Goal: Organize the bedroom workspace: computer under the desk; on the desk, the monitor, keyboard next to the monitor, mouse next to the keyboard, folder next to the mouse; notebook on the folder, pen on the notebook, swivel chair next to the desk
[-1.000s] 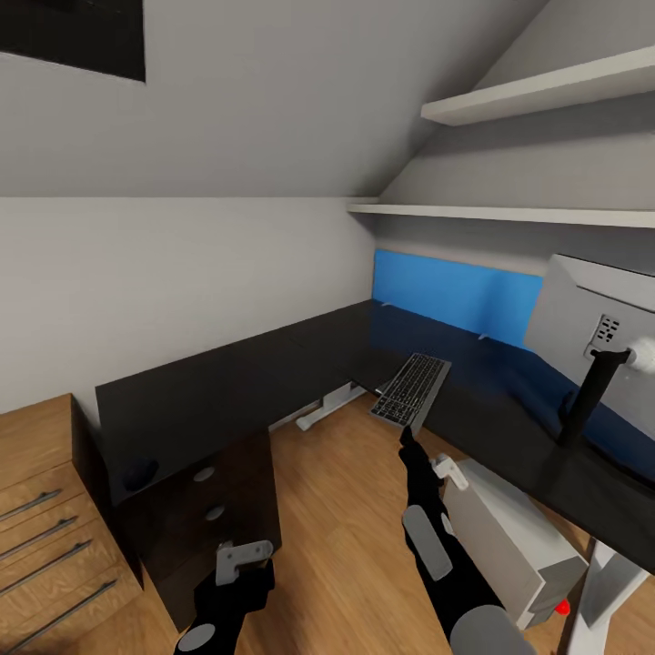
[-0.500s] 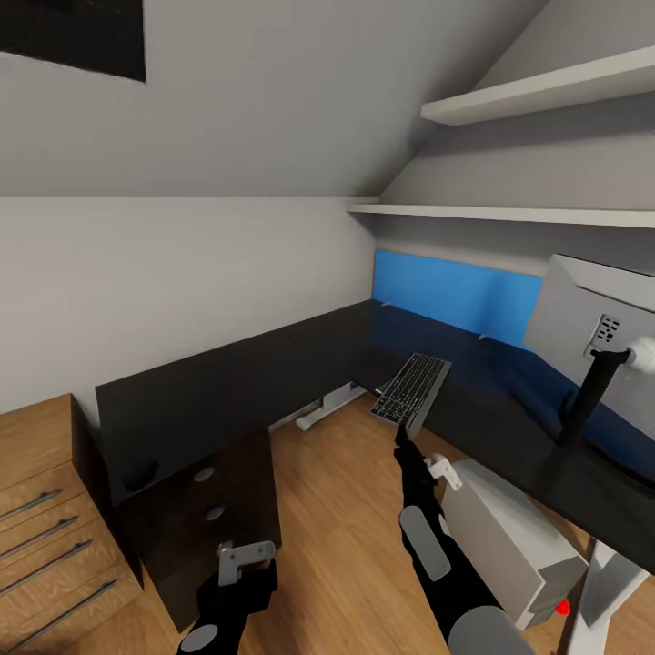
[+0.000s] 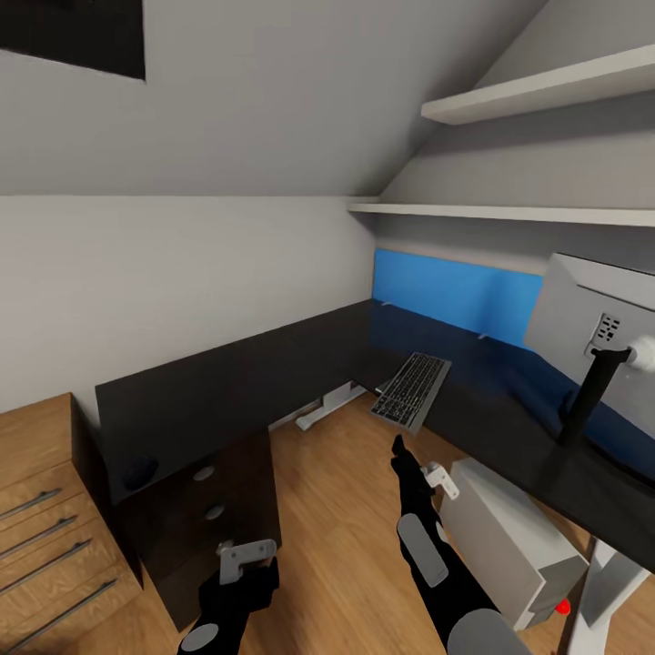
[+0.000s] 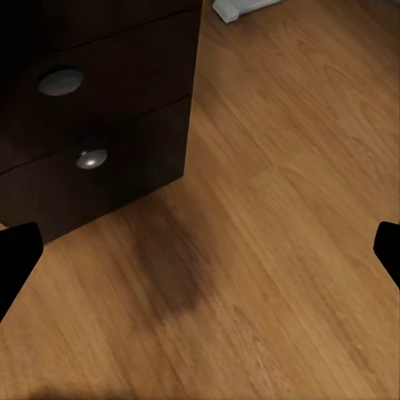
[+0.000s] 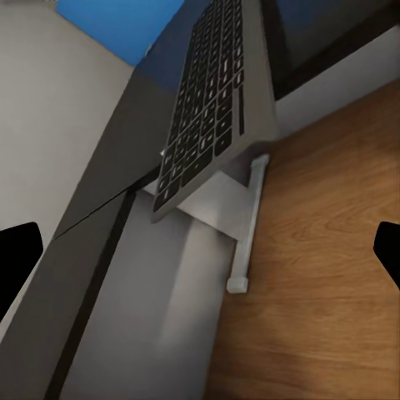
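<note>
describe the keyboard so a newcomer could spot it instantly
Find the black L-shaped desk with the blue back panel. At its front edge, left of the monitor, lies the keyboard, overhanging the edge: the only flat grey-framed slab with dark keys.

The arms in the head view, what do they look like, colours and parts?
Both arms are mostly black. The right arm carries a rounded grey panel along its forearm and a grey rounded joint near the picture's lower edge, with a small pale grey bracket by its black end effector. The left arm is black with a grey disc low down and a pale grey bracket on top. No cables or markings show.
</note>
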Tool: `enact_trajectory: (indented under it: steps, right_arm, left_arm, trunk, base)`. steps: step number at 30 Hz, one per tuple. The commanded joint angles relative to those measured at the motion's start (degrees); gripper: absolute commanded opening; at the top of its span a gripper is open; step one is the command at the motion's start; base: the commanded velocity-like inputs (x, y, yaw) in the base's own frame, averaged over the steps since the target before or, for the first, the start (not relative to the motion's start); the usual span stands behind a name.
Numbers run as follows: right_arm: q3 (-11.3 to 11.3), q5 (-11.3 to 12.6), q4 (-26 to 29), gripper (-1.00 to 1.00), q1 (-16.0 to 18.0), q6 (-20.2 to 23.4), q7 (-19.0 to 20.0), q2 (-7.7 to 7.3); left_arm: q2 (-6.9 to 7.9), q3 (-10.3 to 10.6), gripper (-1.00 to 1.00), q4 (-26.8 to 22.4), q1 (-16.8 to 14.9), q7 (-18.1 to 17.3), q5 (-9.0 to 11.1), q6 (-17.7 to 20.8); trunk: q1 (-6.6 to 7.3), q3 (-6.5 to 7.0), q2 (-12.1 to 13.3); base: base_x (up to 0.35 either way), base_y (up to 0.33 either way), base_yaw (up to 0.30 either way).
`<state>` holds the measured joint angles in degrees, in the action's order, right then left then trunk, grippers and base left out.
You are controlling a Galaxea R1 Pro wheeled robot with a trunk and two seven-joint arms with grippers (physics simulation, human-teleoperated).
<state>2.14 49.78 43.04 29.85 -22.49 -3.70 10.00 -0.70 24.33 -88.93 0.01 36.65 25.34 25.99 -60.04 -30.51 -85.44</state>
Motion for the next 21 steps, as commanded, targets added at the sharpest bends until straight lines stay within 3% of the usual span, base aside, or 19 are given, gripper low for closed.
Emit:
enact_trajectory:
  steps: [1,21]
  right_arm:
    - [0.18,0.23,0.06,1.00,0.03,-0.30,-0.28,0.00]
    - [0.24,0.23,0.29,1.00,0.03,-0.19,-0.10,0.00]
  left_arm:
    - [0.00,0.05,1.00,-0.10,-0.01,0.41,0.43,0.10]
    - [0.00,0.11,1.00,-0.02,-0.01,0.52,0.50,0.12]
  trunk:
    - [-0.23,-0.23,-0.45]
    - [-4.62,-3.82,-8.47]
  base:
    - [0.000,0.000,0.000]
    - [0.000,0.000,0.000]
